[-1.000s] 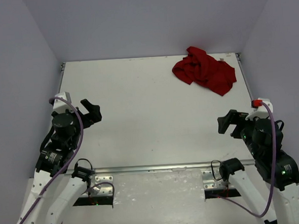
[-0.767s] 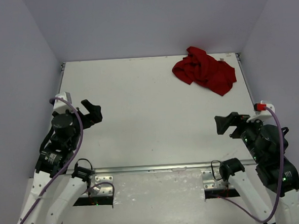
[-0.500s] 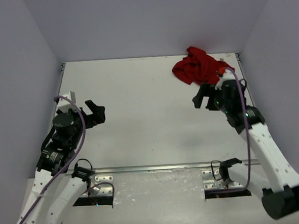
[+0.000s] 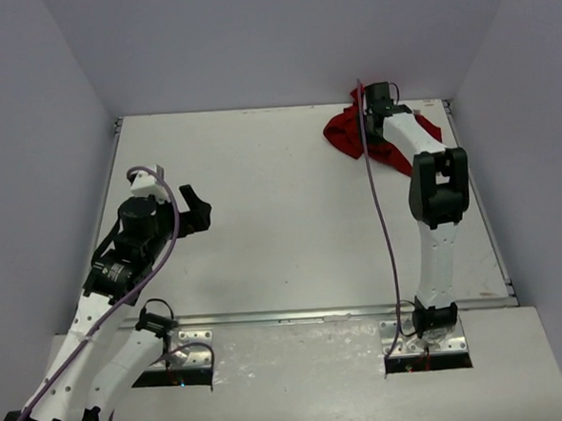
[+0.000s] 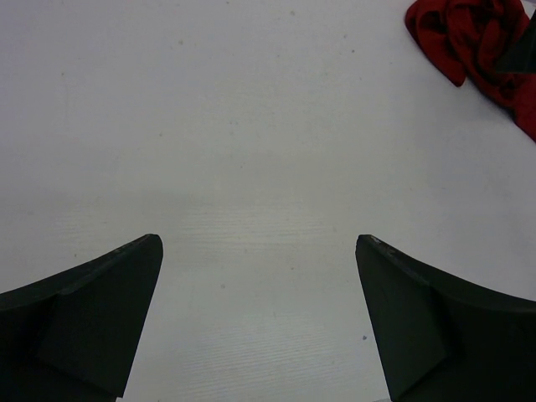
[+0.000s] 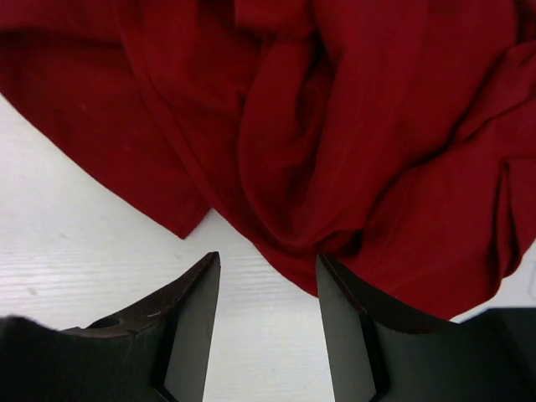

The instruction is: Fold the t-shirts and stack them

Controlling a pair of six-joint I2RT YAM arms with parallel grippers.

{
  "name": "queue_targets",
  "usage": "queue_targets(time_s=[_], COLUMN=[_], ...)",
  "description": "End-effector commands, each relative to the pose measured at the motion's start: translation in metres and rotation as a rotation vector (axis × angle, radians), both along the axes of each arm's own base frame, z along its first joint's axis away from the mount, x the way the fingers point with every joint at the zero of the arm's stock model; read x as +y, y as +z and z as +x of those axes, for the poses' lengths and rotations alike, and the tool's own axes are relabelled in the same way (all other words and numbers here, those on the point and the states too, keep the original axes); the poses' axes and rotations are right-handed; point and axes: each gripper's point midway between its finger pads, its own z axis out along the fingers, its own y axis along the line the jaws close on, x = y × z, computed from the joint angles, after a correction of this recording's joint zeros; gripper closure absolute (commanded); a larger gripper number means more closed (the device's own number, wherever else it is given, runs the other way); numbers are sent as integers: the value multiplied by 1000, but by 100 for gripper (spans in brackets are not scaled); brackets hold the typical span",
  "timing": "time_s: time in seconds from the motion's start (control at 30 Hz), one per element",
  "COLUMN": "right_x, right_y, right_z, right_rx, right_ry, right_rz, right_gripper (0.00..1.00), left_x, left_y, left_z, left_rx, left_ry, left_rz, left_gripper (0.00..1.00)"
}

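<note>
The deep-red t-shirt [image 4: 343, 132] lies crumpled at the far right of the white table [image 4: 282, 220]. It fills the upper part of the right wrist view [image 6: 335, 126] and shows at the top right of the left wrist view [image 5: 465, 38]. My right gripper [image 4: 377, 98] is stretched far out over the shirt. Its jaws are open, with the tips [image 6: 266, 260] at the shirt's near edge and bare table between them. My left gripper [image 4: 197, 208] is open and empty over the left part of the table [image 5: 258, 243].
Pale walls close in the table on the left, back and right. A metal rail [image 4: 287, 315] runs along the near edge, by the arm bases. The stretched right arm [image 4: 435, 201] crosses the right part of the table.
My right arm has swung from the near right out to the far right and now reaches the shirt. My left gripper has shifted a little right and forward.
</note>
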Motion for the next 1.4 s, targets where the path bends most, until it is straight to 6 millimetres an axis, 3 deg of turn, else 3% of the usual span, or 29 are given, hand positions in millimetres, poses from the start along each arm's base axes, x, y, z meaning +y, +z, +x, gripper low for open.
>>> queue_targets(time_s=[0.0, 0.07, 0.13, 0.23, 0.33, 0.43, 0.47, 0.5, 0.53, 0.6, 0.7, 0.73, 0.77, 0.8, 0.83, 1.0, 1.13, 1.17, 1.2, 1.27, 1.3, 1.33, 1.37], right_x=[-18, -26, -33, -29, -28, -37, -37, -33, -34, -28, -22, -23, -43, -47, -50, -42, -34, -32, -26, -12, 0, 4, 31], right_y=[3, -18, -23, -19, 7, 21, 21, 5, 16, 4, 4, 1, -3, -10, -13, -11, 4, 5, 22, 36, 29, 37, 50], right_z=[2, 5, 9, 6, 9, 22, 27, 26, 37, 37, 49, 54, 57, 66, 69, 78, 81, 80, 83, 77, 65, 61, 41], right_rx=[17, 43, 33, -5, -66, -113, -116, -70, -95, -53, -87, -91, -96, -99, -99, -114, -147, -147, -187, -208, -180, -195, -189], right_ry=[-6, -37, -57, -40, -59, -94, -96, -85, -84, -63, -59, -66, -105, -114, -119, -63, -22, -17, 7, 46, 62, 80, 128], right_rz=[-61, -73, -101, -72, -3, 53, 80, 115, 133, 157, 189, 190, 183, 171, 152, 184, 210, 220, 248, 294, 314, 329, 360], right_gripper=[49, 50, 51, 51, 49, 44, 43, 43, 43, 41, 41, 44, 49, 62, 65, 64, 80, 98, 99, 99, 99, 99, 99], left_x=[-7, -9, -12, -14, -15, -15, -16, -15, -15, -15, -18, -18, -18, -18, -18, -19, -20, -20, -20, -20, -20, -20, -19], left_y=[11, 11, 10, 9, 9, 9, 9, 10, 9, 8, 6, 6, 5, 4, 4, 3, 2, 2, 2, 2, 2, 2, 2], left_z=[5, 5, 6, 5, 6, 5, 5, 5, 5, 6, 7, 7, 7, 7, 7, 8, 8, 9, 8, 9, 8, 9, 9], left_rx=[-43, -44, -43, -38, -38, -39, -40, -43, -42, -37, -26, -26, -25, -21, -22, -17, -12, -11, -13, -11, -13, -11, -10], left_ry=[-34, -44, -60, -73, -78, -78, -79, -79, -79, -79, -89, -89, -92, -92, -91, -98, -99, -97, -99, -99, -99, -99, -95], left_rz=[-9, -10, -11, -13, -13, -14, -15, -15, -15, -14, -15, -15, -12, -11, -13, -11, -12, -11, -11, -10, -11, -12, -8], left_gripper=[0, 0, 0, 0, 0, 0, 0, 0, 0, 0, 0, 0, 0, 0, 0, 0, 0, 0, 0, 0, 0, 0, 0])
